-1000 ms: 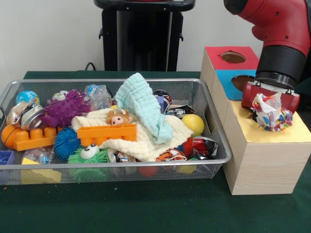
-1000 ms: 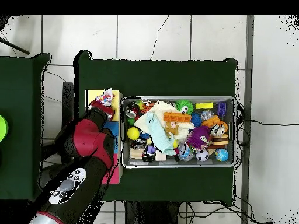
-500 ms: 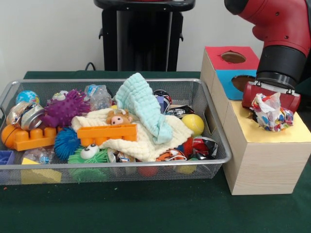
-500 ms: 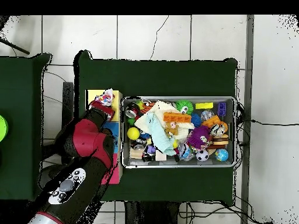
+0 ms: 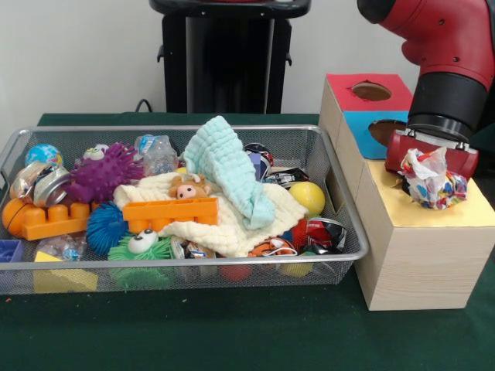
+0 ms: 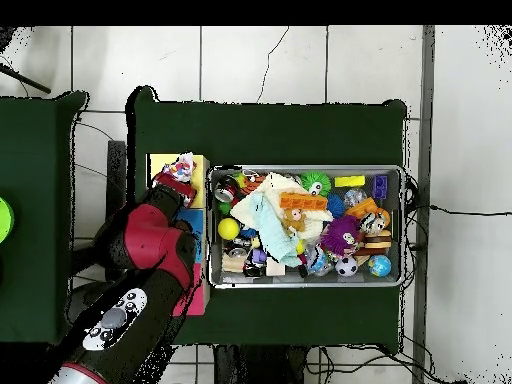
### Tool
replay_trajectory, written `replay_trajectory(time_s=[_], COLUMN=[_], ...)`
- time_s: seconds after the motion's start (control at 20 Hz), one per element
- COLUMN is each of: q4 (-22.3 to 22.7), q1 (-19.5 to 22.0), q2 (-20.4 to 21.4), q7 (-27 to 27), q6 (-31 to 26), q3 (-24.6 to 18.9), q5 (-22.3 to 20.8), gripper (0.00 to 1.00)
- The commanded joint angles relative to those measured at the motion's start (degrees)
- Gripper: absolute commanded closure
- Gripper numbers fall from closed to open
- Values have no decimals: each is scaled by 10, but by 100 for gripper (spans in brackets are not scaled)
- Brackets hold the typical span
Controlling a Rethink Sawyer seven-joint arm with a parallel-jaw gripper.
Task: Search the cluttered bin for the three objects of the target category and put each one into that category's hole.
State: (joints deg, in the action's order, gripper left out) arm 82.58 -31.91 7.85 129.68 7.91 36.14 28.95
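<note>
One crumpled wrapper (image 5: 430,181) held at gripper, fingers hidden, grip unclear.

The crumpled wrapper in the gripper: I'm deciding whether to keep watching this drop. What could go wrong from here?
1. The crumpled wrapper hangs at the gripper over the yellow section of the wooden box, where the dark edge of a hole shows beside it; released here, it might land on the lid.
2. It looks light and bulky next to the blue section's hole, so it might snag on the rim.
3. The wrapper hides the fingers, so the grip cannot be judged.
</note>
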Motion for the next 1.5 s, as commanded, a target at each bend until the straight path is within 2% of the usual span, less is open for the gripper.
replay_trajectory(time_s=[0.05, 0.15, 0.3, 0.5, 0.7, 0.9, 0.95, 1.05, 1.15, 1.25, 1.5], q4=[7, 13, 12, 22, 5, 1, 12, 6, 29, 21, 31], q1=[25, 28, 18, 36, 38, 46, 48, 50, 55, 52, 68], q2=[-75, -60, -48, 0, 1, 31, 44, 54, 76, 77, 111], q7=[86, 83, 68, 55, 50, 34, 32, 30, 28, 28, 24], q6=[29, 15, -24, -62, -86, -128, -130, -150, -151, -166, -188], q3=[-78, -82, -62, -72, -68, -61, -64, -64, -73, -67, -74], q5=[3, -4, -4, -23, -20, -33, -39, -40, -52, -51, -73], gripper=[0, 0, 0, 0, 0, 0, 0, 0, 0, 0, 0])
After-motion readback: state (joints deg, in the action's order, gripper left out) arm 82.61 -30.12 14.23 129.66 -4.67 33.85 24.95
